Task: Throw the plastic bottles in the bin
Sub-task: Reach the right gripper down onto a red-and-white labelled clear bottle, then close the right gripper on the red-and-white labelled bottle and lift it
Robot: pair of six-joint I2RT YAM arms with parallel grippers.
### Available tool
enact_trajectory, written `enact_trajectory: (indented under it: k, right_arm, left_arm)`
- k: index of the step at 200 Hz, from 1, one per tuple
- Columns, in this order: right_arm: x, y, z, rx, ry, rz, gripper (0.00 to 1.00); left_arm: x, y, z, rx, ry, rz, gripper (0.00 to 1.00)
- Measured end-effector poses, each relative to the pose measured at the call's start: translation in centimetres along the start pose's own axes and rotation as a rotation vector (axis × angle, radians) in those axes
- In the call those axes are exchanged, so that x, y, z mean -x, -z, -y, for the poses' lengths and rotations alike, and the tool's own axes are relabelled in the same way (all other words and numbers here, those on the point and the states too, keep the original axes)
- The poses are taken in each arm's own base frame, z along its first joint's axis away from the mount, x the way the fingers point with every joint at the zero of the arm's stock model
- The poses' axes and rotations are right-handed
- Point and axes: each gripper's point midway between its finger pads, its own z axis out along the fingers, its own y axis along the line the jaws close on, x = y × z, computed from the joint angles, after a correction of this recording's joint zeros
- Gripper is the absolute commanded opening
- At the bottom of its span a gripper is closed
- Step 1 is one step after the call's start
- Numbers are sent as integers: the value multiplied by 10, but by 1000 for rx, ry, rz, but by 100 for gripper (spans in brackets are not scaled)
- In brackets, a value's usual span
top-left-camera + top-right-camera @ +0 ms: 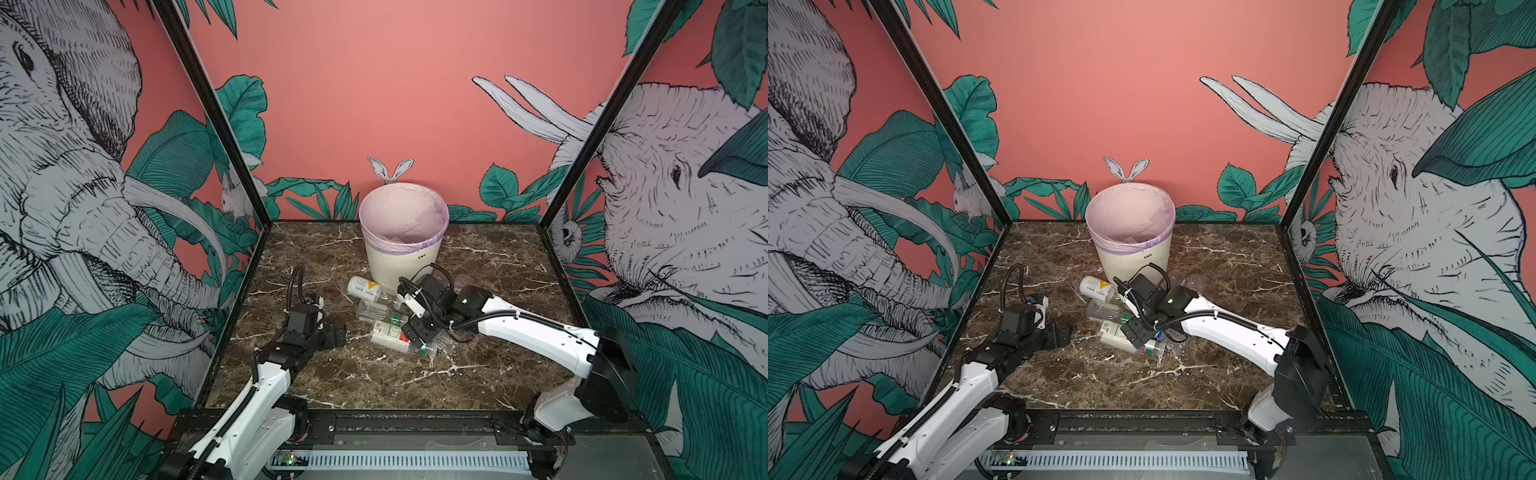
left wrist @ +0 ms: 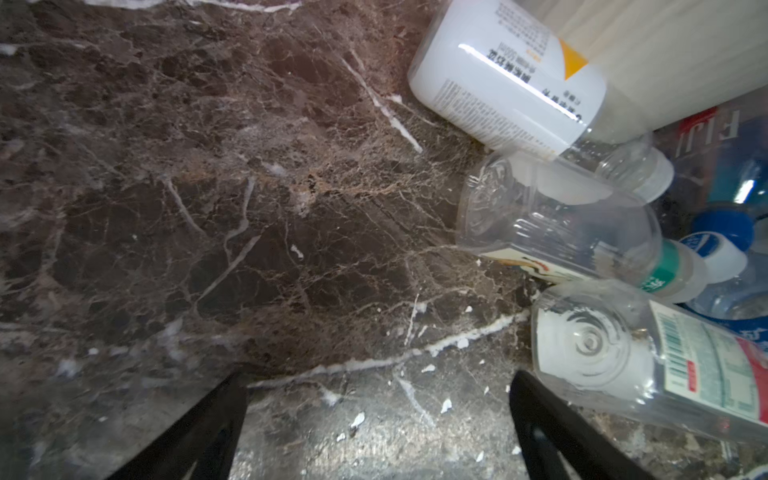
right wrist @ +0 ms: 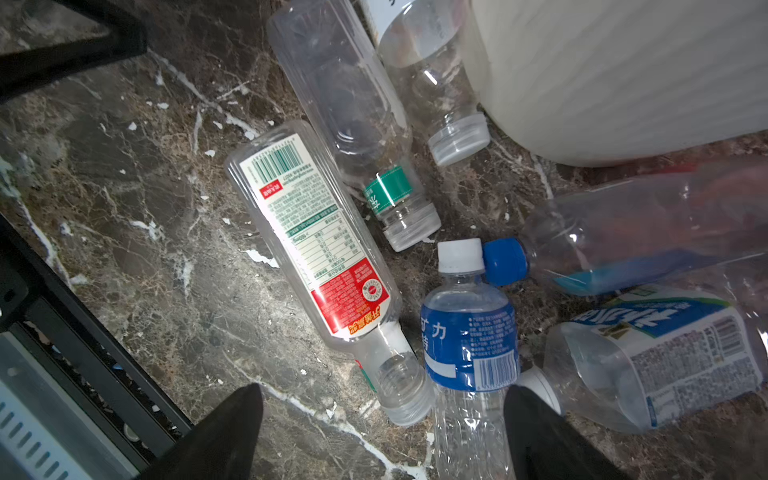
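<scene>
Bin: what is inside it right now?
The bin shows its pale pink bag lining the inside and a faint clear shape low down, perhaps a bottle. The near rim hides the bottom, so contents cannot be counted.

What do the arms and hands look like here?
The left arm and right arm have white shells, black joints and black corrugated cables. The left hand and right hand have black tapered fingers. A green light glows on the right wrist.

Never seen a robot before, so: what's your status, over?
Left hand open, empty. Right hand open, low over blue-label bottle. Other bottles crowd it, on table by bin.
</scene>
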Motion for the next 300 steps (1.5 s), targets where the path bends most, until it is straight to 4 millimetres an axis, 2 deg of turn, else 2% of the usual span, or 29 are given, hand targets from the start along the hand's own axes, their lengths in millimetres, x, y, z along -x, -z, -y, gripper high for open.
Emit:
enact_trajectory:
  k: [65,130,300]
  right_arm:
    - [8,-35,-20,49,69,-79,92]
    - [6,-63,-28,67,91,-142,90]
    - [-9,-83,-46,166,85,-212,81]
  left_arm:
    - [2,-1,3,-34,23,10,96]
    - [1,-2,-3,-22,52,13,95]
    - [-3,-4,-4,-26,70,-5,94]
